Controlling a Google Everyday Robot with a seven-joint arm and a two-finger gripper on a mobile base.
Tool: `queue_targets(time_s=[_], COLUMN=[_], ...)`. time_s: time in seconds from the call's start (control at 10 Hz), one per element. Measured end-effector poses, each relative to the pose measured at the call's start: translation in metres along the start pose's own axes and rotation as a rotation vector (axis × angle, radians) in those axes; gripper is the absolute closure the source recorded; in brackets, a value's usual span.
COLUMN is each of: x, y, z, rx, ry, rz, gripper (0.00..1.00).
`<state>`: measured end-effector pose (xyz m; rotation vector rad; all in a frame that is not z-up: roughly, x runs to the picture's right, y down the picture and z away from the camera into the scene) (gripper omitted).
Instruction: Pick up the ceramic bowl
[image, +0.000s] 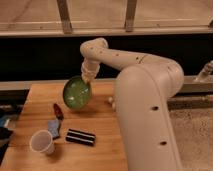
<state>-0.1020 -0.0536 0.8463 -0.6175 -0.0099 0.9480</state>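
Note:
The green ceramic bowl (76, 93) hangs tilted on its edge above the wooden table (102, 127), its glossy inside facing the camera. My gripper (87, 77) is shut on the bowl's upper right rim and holds it clear of the tabletop, at the end of the white arm (125, 60) that reaches in from the right.
A white plastic cup (42, 142) stands at the table's front left. A black striped packet (81, 136) lies beside it. A blue packet (53, 127) and a red item (58, 111) lie left of centre. A dark wall and rail run behind the table.

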Motion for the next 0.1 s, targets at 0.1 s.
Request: queue_targets(time_s=[0.1], x=[0.0016], y=[-0.0037], z=[-0.0115], rx=[-0.012], ry=[-0.038], rz=[0.011], gripper=[1.00])
